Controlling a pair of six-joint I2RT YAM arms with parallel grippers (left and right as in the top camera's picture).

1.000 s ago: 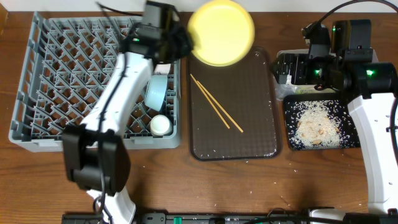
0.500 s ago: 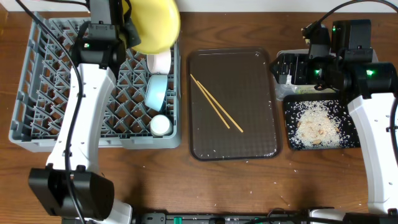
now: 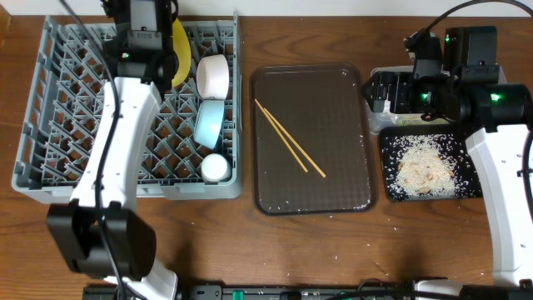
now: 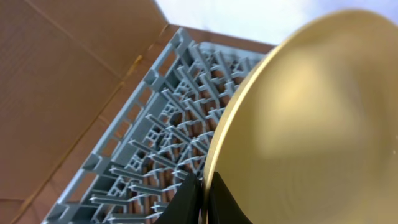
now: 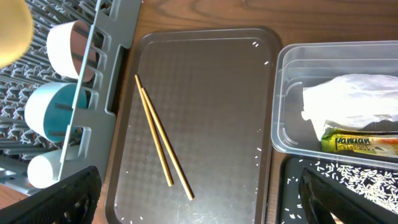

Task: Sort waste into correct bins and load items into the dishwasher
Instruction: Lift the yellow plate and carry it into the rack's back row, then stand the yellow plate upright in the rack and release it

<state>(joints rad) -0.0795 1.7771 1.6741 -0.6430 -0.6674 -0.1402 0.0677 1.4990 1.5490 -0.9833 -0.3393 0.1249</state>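
Dishwasher loading is in hand: the left gripper (image 4: 202,200) pinches the rim of the yellow plate (image 4: 311,124), on edge above the dish rack (image 4: 155,140), needing lowering between pegs, while the right gripper (image 5: 199,199) hangs spread over the clear plastic box.

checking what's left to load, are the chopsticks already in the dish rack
No, the chopsticks lie on the brown tray, beside the rack.
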